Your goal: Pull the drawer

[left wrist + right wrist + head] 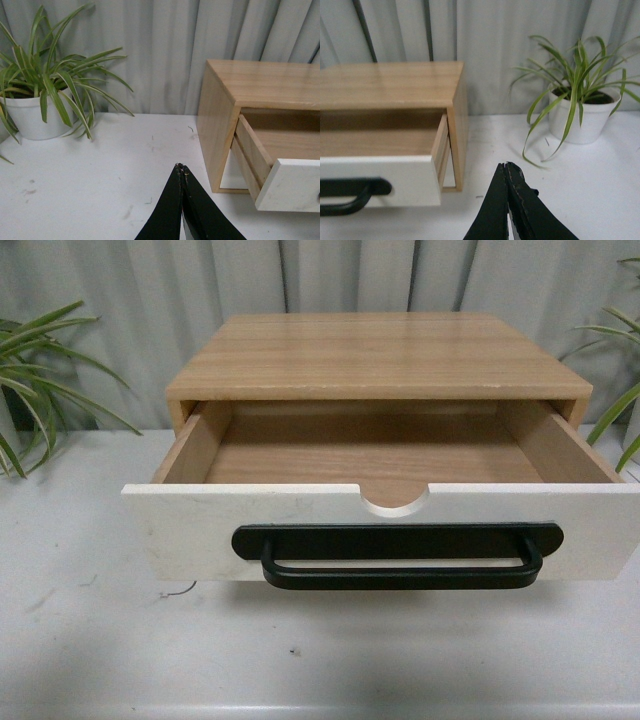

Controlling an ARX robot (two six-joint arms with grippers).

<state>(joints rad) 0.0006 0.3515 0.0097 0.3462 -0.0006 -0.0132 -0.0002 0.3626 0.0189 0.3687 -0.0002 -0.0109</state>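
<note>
**Drawer already well out; both pincers closed and clear of it**

From my front camera the drawer sits dead ahead at 12 o'clock, drawn well out of the wooden cabinet; its bare wooden floor is open to view, and the black bar handle spans the white front under the half-round notch. I judge the pull to be done or nearly so; if I want more travel, I would hook the handle at its middle and draw straight back toward 6 o'clock, low and level, so the box does not skew on its runners or drag the cabinet across the white table; I would stop before the box leaves the cabinet.

Neither arm shows in the front view. On the left wrist camera the left gripper has its jaws pressed together at the tips, holding nothing, above bare table; the drawer's corner lies at about 3 o'clock of it, apart. On the right wrist camera the right gripper is likewise pinched closed and empty; the handle end lies off at about 9 o'clock, not touched. A potted plant stands well clear on each side.
</note>
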